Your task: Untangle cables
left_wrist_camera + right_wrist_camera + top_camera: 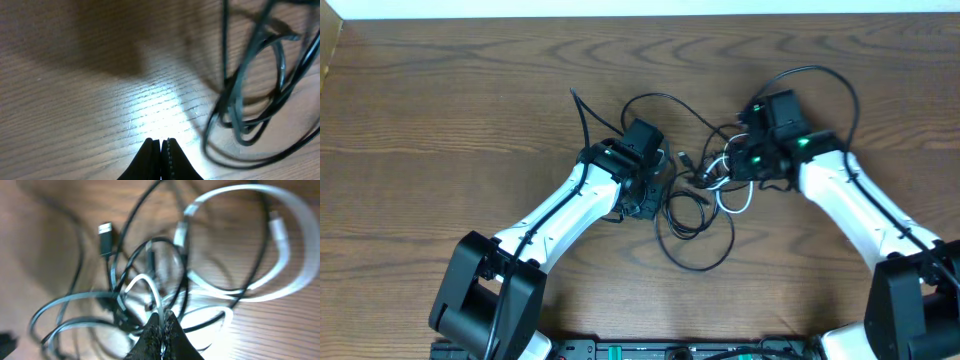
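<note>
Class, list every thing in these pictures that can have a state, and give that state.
left hand, shut, empty, beside the cables.
right hand, shut, tips at the tangle; grip on a cable unclear.
black cables, looped and tangled.
white cable, looped, tangled among the black ones.

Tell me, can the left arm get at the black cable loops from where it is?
Probably yes. The left gripper hangs shut over the wooden table, with the black cable loops just beside it and nothing between them; it would have to open first.
</note>
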`<state>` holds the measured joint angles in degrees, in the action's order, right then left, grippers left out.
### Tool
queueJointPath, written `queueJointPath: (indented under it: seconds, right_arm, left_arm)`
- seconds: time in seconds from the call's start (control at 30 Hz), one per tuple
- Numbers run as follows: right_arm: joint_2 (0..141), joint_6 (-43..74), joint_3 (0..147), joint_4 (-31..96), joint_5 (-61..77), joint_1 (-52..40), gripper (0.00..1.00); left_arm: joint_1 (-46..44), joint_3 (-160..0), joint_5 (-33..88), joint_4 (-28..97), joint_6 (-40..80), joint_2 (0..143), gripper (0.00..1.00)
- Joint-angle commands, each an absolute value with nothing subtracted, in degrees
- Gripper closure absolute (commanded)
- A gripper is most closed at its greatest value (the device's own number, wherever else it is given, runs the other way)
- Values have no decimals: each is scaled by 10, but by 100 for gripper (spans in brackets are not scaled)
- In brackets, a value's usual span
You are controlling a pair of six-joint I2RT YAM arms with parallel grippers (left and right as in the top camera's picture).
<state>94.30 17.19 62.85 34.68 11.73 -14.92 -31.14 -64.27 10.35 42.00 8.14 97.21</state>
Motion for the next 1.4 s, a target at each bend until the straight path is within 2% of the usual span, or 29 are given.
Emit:
queueJointPath:
  seconds: [0.0, 0.17, 0.3, 0.33, 0.43, 0.5, 0.67, 0.77, 0.8, 0.83, 0.87, 0.93, 1.03, 1.2, 1.27, 1.37]
  right_arm:
    - [944, 197, 630, 345, 79, -105, 99]
    - [944, 279, 630, 340, 10, -50, 99]
    - [944, 359, 630, 338, 48, -29, 99]
    - [944, 343, 630, 322, 109, -29, 99]
    - [944, 165, 630, 254, 390, -39, 99]
    - [944, 118, 630, 239, 512, -50, 99]
    - [944, 115, 630, 242, 520, -78, 99]
    - [944, 120, 630, 243, 458, -91, 99]
    - [944, 128, 630, 248, 423, -93, 99]
    - [944, 142, 630, 256, 377, -93, 99]
    - [944, 157, 630, 267, 321, -91, 99]
    - [944, 189, 630, 293, 213, -86, 98]
    - [944, 208, 630, 310, 143, -66, 90]
    - [944, 207, 630, 314, 139, -18, 81]
    - [944, 205, 630, 326, 138, -5, 80]
    - [945, 205, 629, 350, 138, 6, 76]
  left_arm:
    - [-309, -639, 98, 422, 82, 973, 92]
    - [-309, -639, 98, 422, 82, 973, 92]
    - [-309, -639, 98, 421, 82, 973, 92]
    - [-309, -639, 98, 420, 82, 973, 92]
    - [-309, -639, 98, 415, 82, 973, 92]
    - [-309, -639, 98, 411, 82, 973, 92]
    - [-309, -639, 119, 398, 83, 973, 92]
    - [-309, -639, 198, 352, 102, 973, 91]
    - [-309, -639, 218, 334, 115, 973, 86]
    - [-310, -639, 232, 319, 126, 973, 76]
    - [-310, -639, 242, 305, 139, 973, 61]
    - [-309, -639, 244, 285, 162, 973, 47]
    - [-310, -639, 244, 267, 183, 974, 31]
    - [-313, -639, 245, 232, 194, 986, 23]
    - [-319, -639, 245, 216, 206, 994, 18]
    - [-334, -639, 249, 179, 209, 1006, 14]
